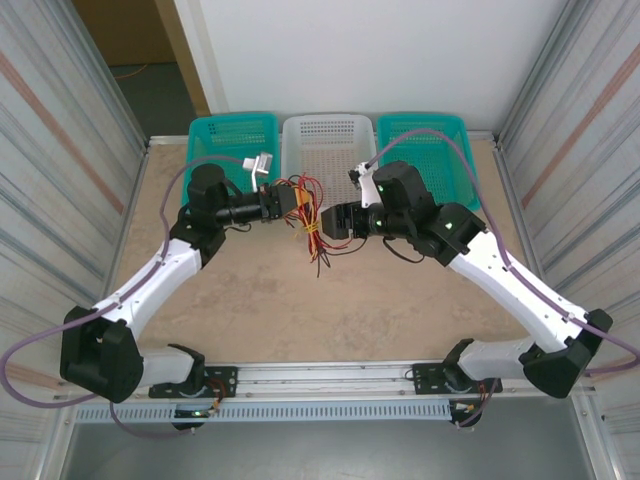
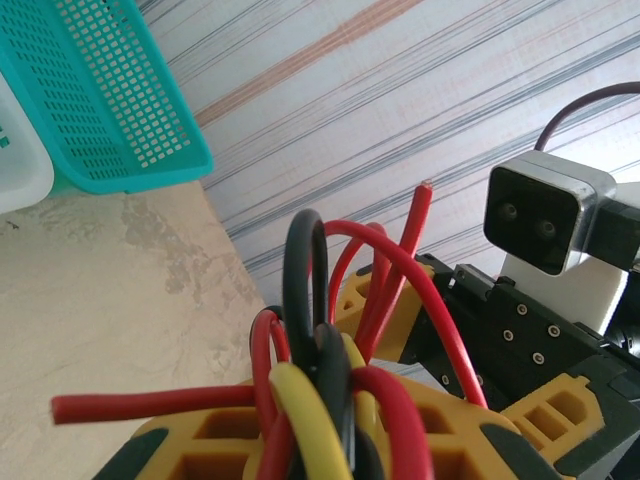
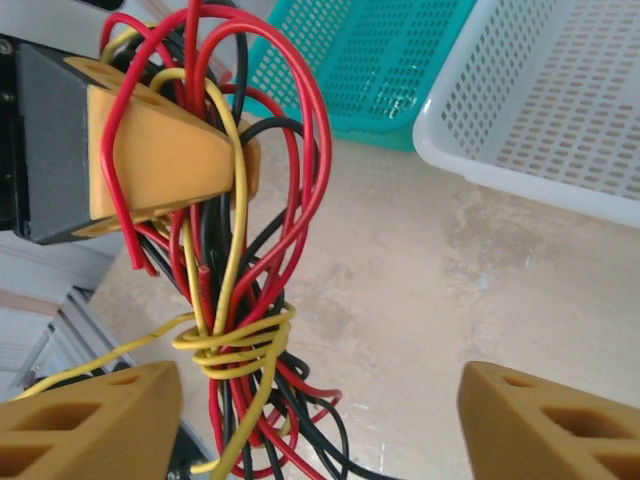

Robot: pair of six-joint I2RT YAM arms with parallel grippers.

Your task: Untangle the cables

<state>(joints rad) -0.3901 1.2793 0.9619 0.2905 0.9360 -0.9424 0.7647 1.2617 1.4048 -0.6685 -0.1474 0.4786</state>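
The cables (image 1: 308, 215) hang as a light, floppy bunch above the worktop (image 1: 330, 310), clamped near their top in the left gripper (image 1: 285, 203). The right gripper (image 3: 320, 410) stands apart just beside them. A yellow wire (image 3: 235, 335) cinches the bunch. A loose strand below that wrap looks the best hold, though thin wires probably slip.

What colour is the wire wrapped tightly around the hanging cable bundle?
Yellow; the thin yellow wire coils round the red and black cables, clearest from the right wrist.
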